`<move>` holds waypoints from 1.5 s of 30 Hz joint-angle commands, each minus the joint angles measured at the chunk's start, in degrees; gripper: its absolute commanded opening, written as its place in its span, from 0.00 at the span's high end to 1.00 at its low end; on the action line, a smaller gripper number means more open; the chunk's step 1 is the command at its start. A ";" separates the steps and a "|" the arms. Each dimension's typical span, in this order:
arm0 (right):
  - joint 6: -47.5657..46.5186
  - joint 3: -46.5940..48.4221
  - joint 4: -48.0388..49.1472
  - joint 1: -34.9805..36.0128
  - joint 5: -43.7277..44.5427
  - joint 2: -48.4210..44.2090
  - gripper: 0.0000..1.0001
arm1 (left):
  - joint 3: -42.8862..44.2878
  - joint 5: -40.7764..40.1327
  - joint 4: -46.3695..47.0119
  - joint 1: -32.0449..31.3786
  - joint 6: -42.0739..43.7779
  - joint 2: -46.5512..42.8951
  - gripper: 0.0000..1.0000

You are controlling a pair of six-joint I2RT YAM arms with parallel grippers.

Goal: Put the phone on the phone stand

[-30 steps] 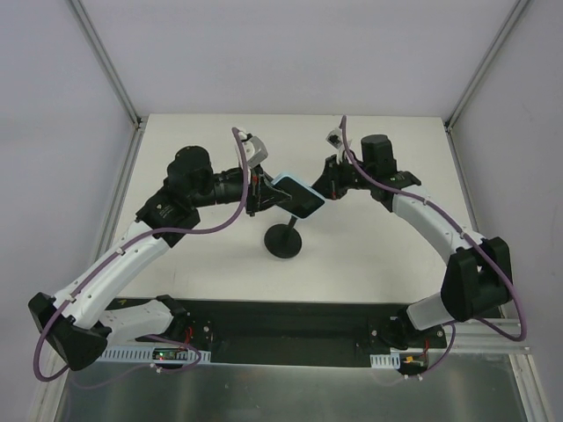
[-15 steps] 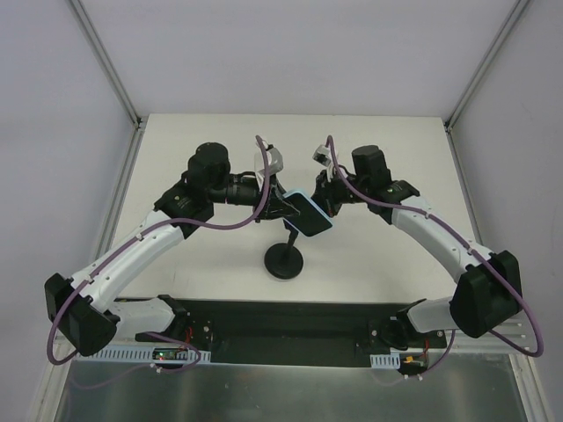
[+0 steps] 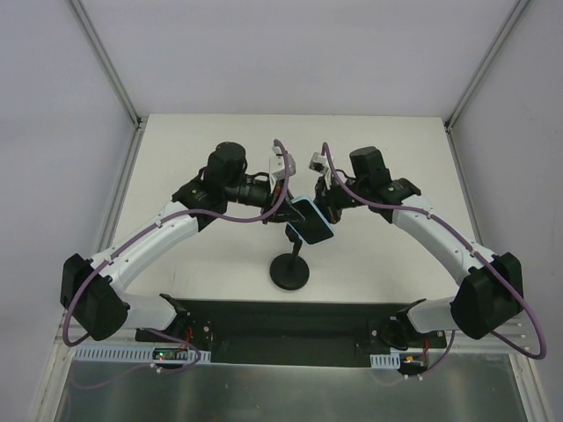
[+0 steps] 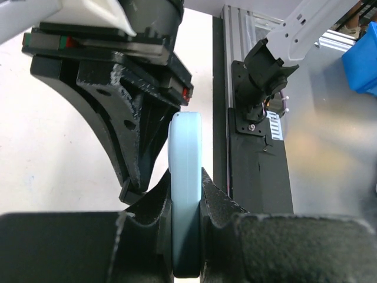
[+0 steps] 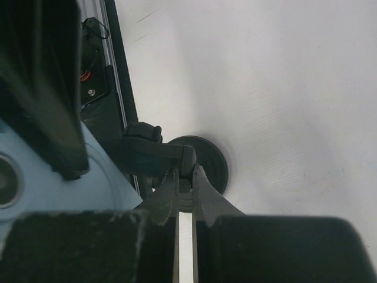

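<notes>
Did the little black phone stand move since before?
Yes. The phone stand has slid down the top view, closer to the black mounting plate that carries the arms' bases, and slightly to the right.

Robotics lab cell: white table (image 3: 396, 149) walled by plain panels (image 3: 290, 53) on aluminium framing (image 3: 106, 61), arms (image 3: 158, 242) bolted at near edge.

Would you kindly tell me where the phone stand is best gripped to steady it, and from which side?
Pinch the phone stand at its thin stem just under the clamp head, from the right: the disc base lies flat, and the left gripper with the phone fills the left side.
</notes>
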 commanded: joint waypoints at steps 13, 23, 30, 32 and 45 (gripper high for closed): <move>3.15 -1.09 3.78 -1.08 15.04 -9.60 1.00 | 5.97 -8.40 -8.37 0.23 6.19 0.77 1.00; 6.49 0.04 5.02 -2.22 13.74 -7.86 0.99 | 11.69 -11.74 -16.56 -2.14 9.26 5.34 1.00; 6.93 1.45 4.41 -2.14 8.90 -5.40 1.00 | 11.96 -9.29 -18.68 -3.55 11.81 6.40 1.00; 7.02 1.36 4.14 -2.22 9.42 -5.39 1.00 | 11.52 -9.89 -18.59 -3.55 12.34 5.52 1.00; 16.58 -8.91 16.42 -3.37 31.19 -13.21 0.99 | 12.39 -30.78 -19.29 -3.98 11.20 4.82 1.00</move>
